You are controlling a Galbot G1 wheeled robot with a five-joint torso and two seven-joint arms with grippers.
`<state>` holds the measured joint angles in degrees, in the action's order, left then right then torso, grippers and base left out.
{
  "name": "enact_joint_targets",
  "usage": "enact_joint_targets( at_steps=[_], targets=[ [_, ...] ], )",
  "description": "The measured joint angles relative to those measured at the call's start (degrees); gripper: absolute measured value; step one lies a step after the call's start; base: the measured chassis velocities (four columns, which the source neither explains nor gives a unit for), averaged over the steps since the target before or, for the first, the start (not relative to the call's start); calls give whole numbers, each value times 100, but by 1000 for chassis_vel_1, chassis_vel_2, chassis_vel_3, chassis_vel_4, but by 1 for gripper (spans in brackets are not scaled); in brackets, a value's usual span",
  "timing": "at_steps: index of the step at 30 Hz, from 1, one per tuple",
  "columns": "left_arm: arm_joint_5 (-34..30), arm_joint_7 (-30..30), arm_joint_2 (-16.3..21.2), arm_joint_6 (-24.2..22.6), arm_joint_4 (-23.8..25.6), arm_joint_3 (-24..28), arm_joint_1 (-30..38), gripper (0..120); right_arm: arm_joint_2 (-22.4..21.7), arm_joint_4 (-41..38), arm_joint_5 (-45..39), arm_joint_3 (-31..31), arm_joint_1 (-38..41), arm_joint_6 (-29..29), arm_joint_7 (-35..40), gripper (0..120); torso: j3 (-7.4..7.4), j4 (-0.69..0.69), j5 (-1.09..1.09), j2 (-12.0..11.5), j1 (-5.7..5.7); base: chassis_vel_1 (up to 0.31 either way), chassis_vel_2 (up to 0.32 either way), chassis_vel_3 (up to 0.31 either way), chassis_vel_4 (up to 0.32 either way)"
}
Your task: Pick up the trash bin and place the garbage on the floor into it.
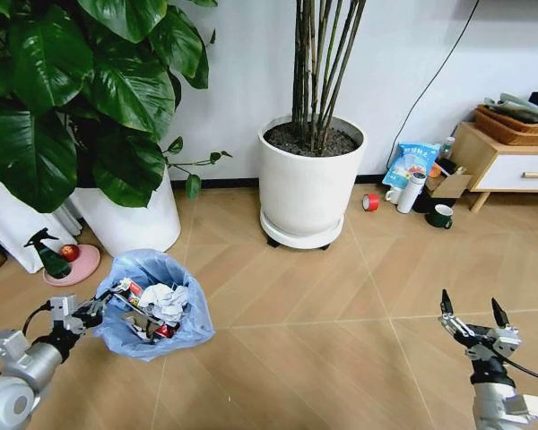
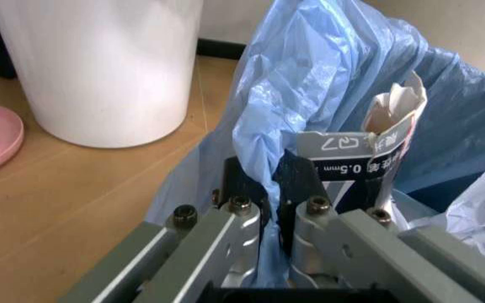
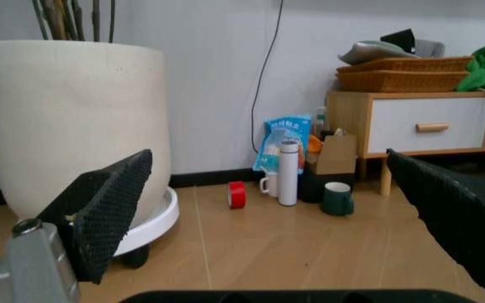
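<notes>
The trash bin (image 1: 152,309), lined with a crinkly light-blue bag (image 2: 327,76), stands low over the floor (image 1: 341,358) at the front left. My left gripper (image 1: 103,310) is shut on its near rim; in the left wrist view the fingers (image 2: 247,211) pinch the bag and rim. Garbage fills the bin: a crumpled white paper wad (image 1: 168,300), a red-white wrapper (image 1: 164,331) and a printed card piece (image 2: 356,158). At the front right my right gripper (image 1: 473,313) hovers open above bare floor, its pads (image 3: 108,208) spread wide with nothing between them.
A big white plant pot (image 1: 309,184) on a wheeled base stands behind, with another white pot (image 1: 130,219) at the left. A pink plate (image 1: 72,264) and a spray bottle lie beside it. Red tape (image 1: 370,202), a white flask (image 1: 412,192) and a green mug (image 1: 441,216) sit near the cabinet (image 1: 507,166).
</notes>
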<state>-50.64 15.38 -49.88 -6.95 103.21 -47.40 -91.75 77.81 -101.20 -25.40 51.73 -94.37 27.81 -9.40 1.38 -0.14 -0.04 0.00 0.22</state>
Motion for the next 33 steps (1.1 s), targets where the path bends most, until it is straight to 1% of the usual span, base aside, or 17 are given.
enact_joint_targets(
  at_steps=[10, 17, 22, 29, 33],
  targets=[
    [-28, 1, -5, 0, 5, -15, -5, 0, 34, -23, 67, 8, -17, 40, -33, 100, 0, 2, -1, 0, 0, 153, -58, -150, 66],
    [-36, 0, -12, 0, 24, -39, -13, 0, 38, -50, 90, 7, -43, 70, -61, 100, 0, 0, 0, 0, 0, 157, -67, -158, 45],
    [-39, 2, -26, 1, 16, -56, -22, 0, 29, -51, 82, 8, -60, 94, -96, 100, 0, 2, 0, 0, 0, 154, -71, -148, 73],
    [-44, -2, -30, 0, 30, -53, 1, 0, 29, -51, 78, 4, -69, 107, -119, 100, 0, 0, 0, 0, 0, 152, -123, -156, 107],
    [-44, -9, -40, -6, 50, -53, 3, 0, 22, -51, 78, 3, -83, 121, -132, 100, 0, 1, -1, 0, 0, 180, -135, -176, 149]
  ],
)
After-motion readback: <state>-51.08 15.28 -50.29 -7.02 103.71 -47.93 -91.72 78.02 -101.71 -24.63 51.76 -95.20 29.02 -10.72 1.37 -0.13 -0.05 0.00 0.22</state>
